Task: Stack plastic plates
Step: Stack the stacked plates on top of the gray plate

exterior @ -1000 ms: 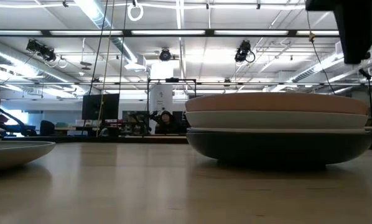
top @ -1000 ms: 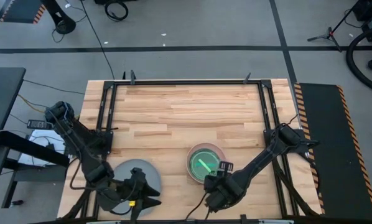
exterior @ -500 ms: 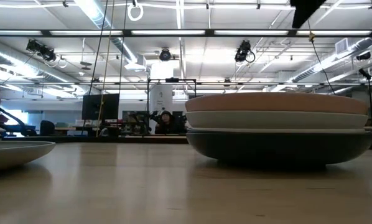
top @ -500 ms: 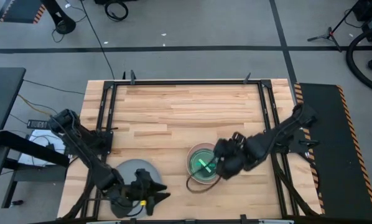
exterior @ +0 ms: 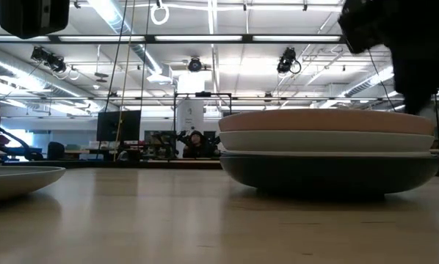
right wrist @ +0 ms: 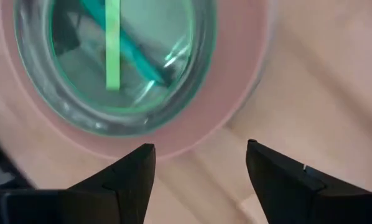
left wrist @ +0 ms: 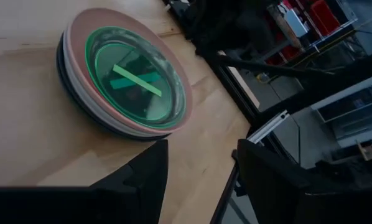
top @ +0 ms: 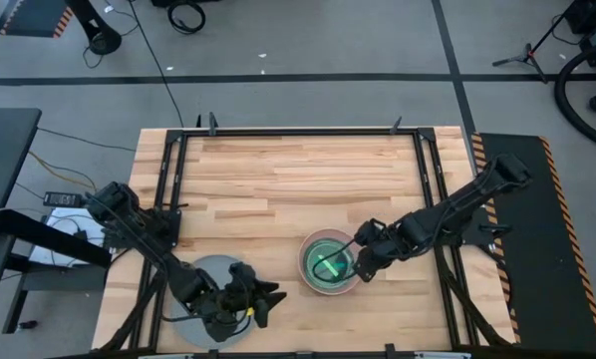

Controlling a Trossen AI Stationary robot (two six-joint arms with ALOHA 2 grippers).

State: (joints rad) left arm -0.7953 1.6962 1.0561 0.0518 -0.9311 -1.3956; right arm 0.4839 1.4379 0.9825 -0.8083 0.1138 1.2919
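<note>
**Right arm back over the stack; grey plate not yet stacked**

Our right gripper (top: 361,261) has swung from the table's near edge to the stack's rim, fingers apart and empty. The large grey plate (top: 200,272) lies alone, the left gripper (top: 263,299) open beside it. The stack (top: 329,261) shows dark navy, cream, pink (left wrist: 80,31) and a green-tinted top plate (left wrist: 139,81).

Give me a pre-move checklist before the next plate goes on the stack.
1. Right tool empty and open: ok, nothing between its fingers, hovering over the stack's rim.
2. Left tool empty: ok, open, nothing held.
3. Stack neatly nested: ok, the salmon pink plate rings the green-tinted top plate.
4. Large grey plate reachable: ok, the left arm is right over it.
5. Stack resting flat: ok in the low view, layers level.
6. Full plate count in stack: cannot tell.
</note>
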